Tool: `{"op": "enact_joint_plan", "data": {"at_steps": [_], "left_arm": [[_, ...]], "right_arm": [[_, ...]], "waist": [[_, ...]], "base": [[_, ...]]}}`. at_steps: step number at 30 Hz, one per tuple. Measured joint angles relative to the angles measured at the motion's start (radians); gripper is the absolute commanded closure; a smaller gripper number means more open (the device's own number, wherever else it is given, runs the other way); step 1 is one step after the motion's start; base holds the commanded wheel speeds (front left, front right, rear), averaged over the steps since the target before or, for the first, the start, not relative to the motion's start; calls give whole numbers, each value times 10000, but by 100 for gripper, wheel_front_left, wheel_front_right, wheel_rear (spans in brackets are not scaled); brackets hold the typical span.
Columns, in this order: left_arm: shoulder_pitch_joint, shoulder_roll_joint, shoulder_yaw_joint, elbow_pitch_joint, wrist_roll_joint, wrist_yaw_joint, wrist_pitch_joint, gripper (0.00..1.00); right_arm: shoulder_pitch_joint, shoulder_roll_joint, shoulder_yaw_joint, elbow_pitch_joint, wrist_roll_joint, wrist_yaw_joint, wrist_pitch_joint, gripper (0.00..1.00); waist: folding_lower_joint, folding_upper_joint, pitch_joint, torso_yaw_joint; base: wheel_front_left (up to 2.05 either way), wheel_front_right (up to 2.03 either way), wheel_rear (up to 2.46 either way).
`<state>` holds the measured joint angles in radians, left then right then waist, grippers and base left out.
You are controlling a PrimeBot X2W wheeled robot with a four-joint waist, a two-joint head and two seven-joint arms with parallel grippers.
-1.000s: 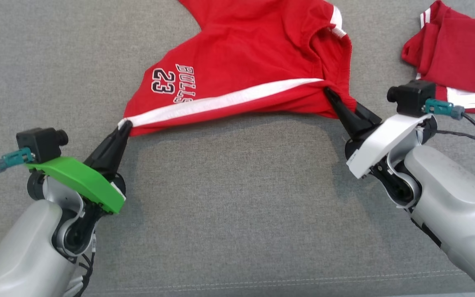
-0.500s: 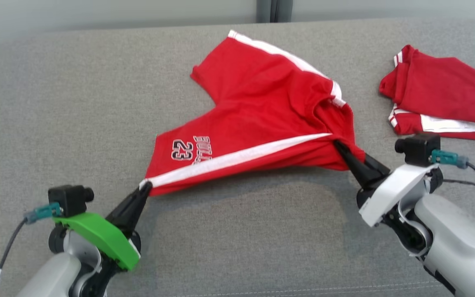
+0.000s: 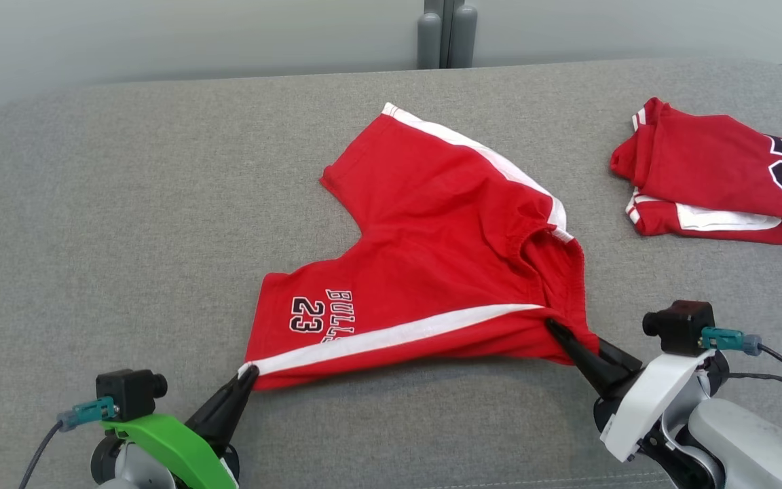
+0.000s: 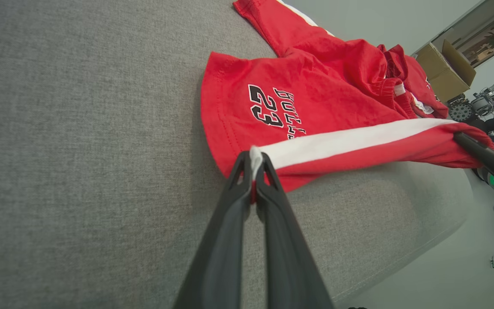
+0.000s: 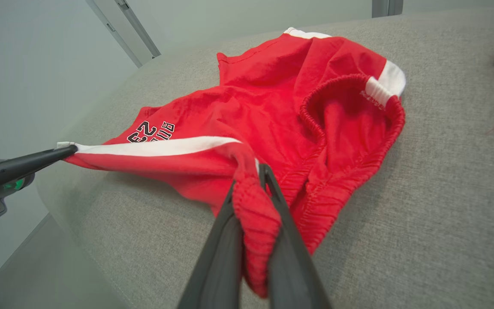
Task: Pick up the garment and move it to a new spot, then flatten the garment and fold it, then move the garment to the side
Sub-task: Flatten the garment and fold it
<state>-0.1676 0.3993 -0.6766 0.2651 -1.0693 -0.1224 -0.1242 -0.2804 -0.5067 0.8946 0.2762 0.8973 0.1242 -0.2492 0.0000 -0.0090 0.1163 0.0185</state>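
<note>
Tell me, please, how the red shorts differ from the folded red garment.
The shorts lie spread out; the folded garment is a compact bundle. The shorts are pinched by the left tool at a leg hem and the right tool at the waistband; the folded garment is untouched. Both are red with white trim on the grey cushion.

Bright, even, diffuse light, soft faint shadow under the raised garment [image 3: 432, 272] edge, head view sharp, wrist views bowed at edges, near fingers [image 4: 223, 249] slightly blurred

The red shorts [image 3: 445, 272] were soft matt knit cloth; the grey cushion [image 3: 126, 204] was coarse woven fabric.
</note>
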Motion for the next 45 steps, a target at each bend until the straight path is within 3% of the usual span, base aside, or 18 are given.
{"op": "enact_joint_plan", "data": {"at_steps": [16, 17, 18, 19, 20, 31, 40, 45], "left_arm": [[407, 219, -286, -153, 8, 224, 144, 100], [452, 217, -332, -150, 10, 253, 176, 98], [468, 215, -353, -144, 10, 259, 180, 68], [468, 215, -353, -142, 10, 263, 192, 44], [468, 215, -353, -142, 10, 274, 192, 2], [468, 224, -336, -109, 10, 439, 328, 0], [445, 418, 8, -464, 291, 606, -17, 0], [430, 426, 115, -786, 357, 621, -268, 0]], "right_arm": [[520, -454, 188, -407, -100, 2, 0, 100], [541, -495, 194, -420, -100, 2, 0, 77], [570, -531, 211, -428, -102, 2, 0, 56], [602, -562, 230, -430, -127, 2, 0, 17], [628, -585, 245, -435, -173, 2, 2, 0], [633, -604, 27, -792, -360, 2, 0, 0], [673, -516, -1034, -1047, -213, 2, 0, 0], [920, -56, -1730, -886, 251, 2, -10, 0]], "waist": [[0, 0, -40, -102], [0, 0, -30, -101], [0, 0, -17, -99], [0, 0, -4, -99], [0, 0, 11, -98], [0, 0, 77, -149], [0, 0, 59, -184], [0, 0, 47, -177]], "base": [[0, 0, 0], [0, 0, 0], [0, 0, 0], [0, 0, 0], [0, 0, 0], [0, 0, 0], [0, 0, 0], [0, 0, 0]]}}
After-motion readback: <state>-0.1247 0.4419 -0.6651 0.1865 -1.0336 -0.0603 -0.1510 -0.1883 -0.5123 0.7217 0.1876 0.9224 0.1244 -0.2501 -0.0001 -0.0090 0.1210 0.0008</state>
